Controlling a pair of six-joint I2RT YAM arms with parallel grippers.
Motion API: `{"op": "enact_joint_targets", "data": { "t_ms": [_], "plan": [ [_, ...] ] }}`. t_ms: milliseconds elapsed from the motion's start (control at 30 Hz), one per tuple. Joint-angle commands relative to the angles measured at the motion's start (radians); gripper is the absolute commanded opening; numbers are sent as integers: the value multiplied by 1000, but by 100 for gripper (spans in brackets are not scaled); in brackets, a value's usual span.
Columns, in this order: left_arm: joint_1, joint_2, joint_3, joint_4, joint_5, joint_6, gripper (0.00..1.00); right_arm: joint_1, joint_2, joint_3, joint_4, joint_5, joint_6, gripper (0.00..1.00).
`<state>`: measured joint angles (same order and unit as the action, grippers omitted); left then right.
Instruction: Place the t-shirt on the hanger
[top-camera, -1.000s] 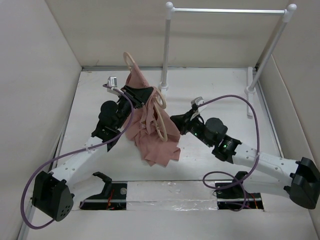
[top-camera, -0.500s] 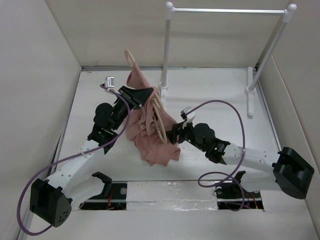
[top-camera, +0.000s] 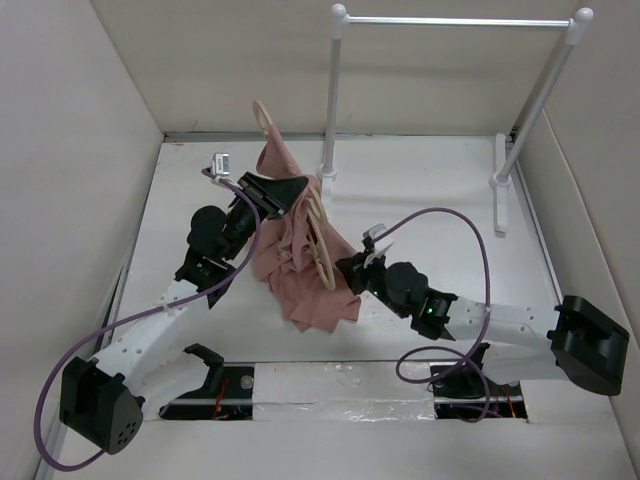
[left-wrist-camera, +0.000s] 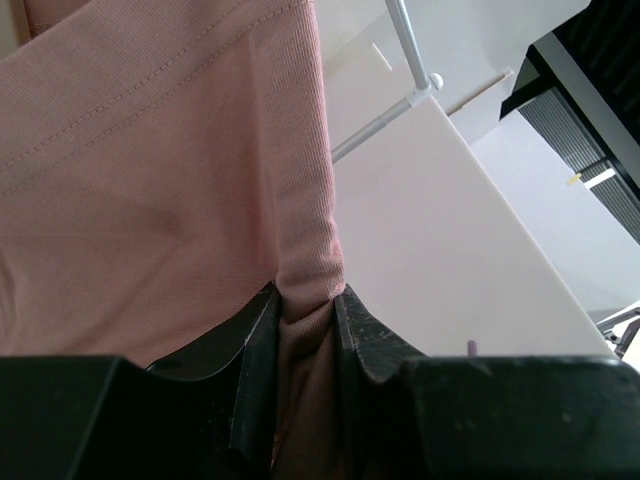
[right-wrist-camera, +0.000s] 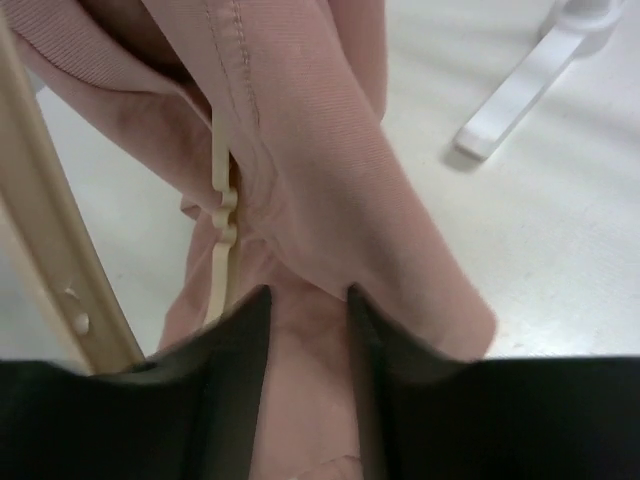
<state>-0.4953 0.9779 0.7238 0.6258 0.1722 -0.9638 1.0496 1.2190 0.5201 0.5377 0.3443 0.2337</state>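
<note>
The t-shirt (top-camera: 298, 262) is hanging in a bunched pink drape over the middle of the bench (top-camera: 430, 180), its lower folds resting on the surface. The hanger (top-camera: 321, 243) is tangled in it: one shoulder end is poking up above the cloth at the far side, and the other beige shoulder is lying bare across the front instead of inside the shirt. The left jaws are pinching a hemmed edge high on the shirt, clamped tight on the fold, as the left wrist view shows. The right jaws are down at the shirt's near right side, closing on a thin layer of cloth, with the hanger's notched arm just beside them in the right wrist view.

The step in hand looks like drawing the fabric over that exposed shoulder. To do it well, the left side should be holding steady as an anchor while the right is pulling the cloth outward and down along the hanger's curve, slowly, so the notches are not snagging the knit. The white rail stand (top-camera: 333, 95) is standing behind, well apart.
</note>
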Motion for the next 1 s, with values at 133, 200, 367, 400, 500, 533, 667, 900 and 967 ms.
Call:
{"op": "enact_joint_targets", "data": {
  "t_ms": [133,200,367,400,500,533,667,900,967],
  "plan": [
    [6,-25,68,152,38,-70,0,19,85,-130,373,56,-4,0],
    [6,-33,77,144,36,-72,0,46,114,-138,421,84,-31,2],
    [6,-58,85,124,26,-67,0,113,189,-118,481,206,-68,51],
    [6,-61,82,124,30,-69,0,125,203,-114,499,225,-74,54],
    [6,-68,71,130,38,-78,0,135,272,-98,590,291,-120,59],
    [6,-71,71,129,39,-78,0,135,286,-89,628,318,-126,60],
    [6,-81,72,120,41,-79,0,135,339,-63,709,416,-168,60],
    [6,-111,74,86,23,-70,0,144,375,-98,906,447,-287,58],
    [6,-120,74,78,18,-70,0,144,353,-107,921,420,-280,58]
  ]
}}
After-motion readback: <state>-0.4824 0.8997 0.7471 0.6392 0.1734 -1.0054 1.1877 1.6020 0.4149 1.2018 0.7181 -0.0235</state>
